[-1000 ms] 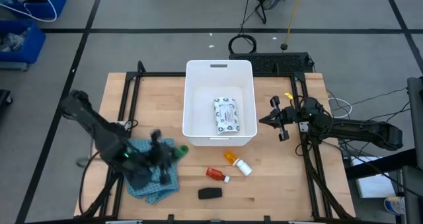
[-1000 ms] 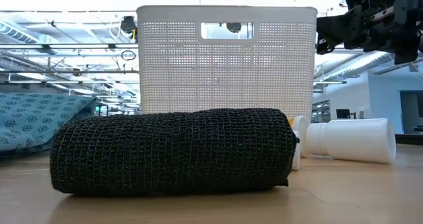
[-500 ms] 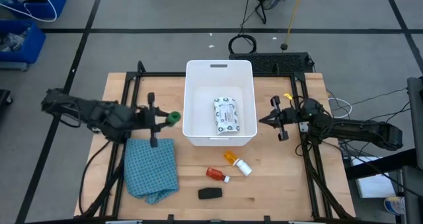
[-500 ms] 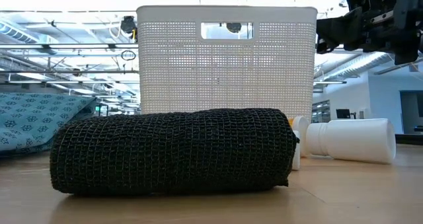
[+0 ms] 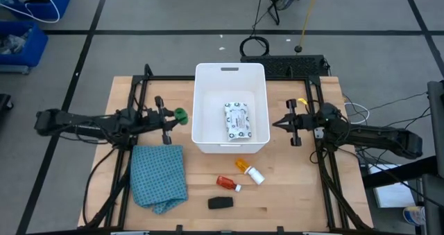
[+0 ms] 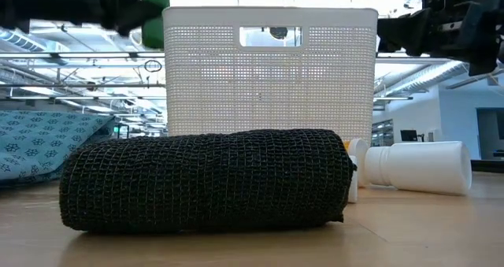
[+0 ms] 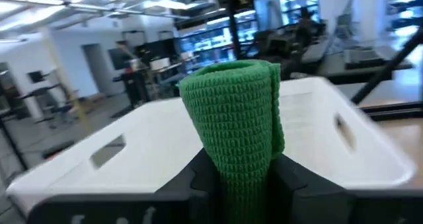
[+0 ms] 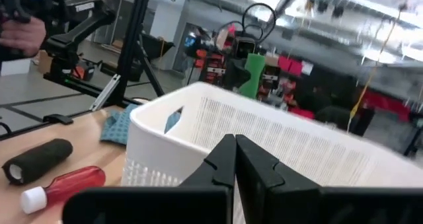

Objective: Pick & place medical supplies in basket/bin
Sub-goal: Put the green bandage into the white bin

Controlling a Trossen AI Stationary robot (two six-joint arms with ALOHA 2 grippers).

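The high view looks straight down from well above the wooden table (image 5: 291, 193), taking in both arms and the large white rectangular plastic tub (image 5: 205, 103). The low view sits at table-top height, very close behind a black mesh roll (image 6: 205, 180), facing the tub's perforated wall (image 6: 268, 86). Each wrist view looks forward past its own fingers toward the tub (image 7: 317, 138) (image 8: 277, 138), which all four views share.

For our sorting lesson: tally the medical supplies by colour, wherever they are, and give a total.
White packet: 1
Green roll: 1
Black roll: 1
Orange pill bottle: 1
Red tube: 1
White bottle: 1
Total: 6
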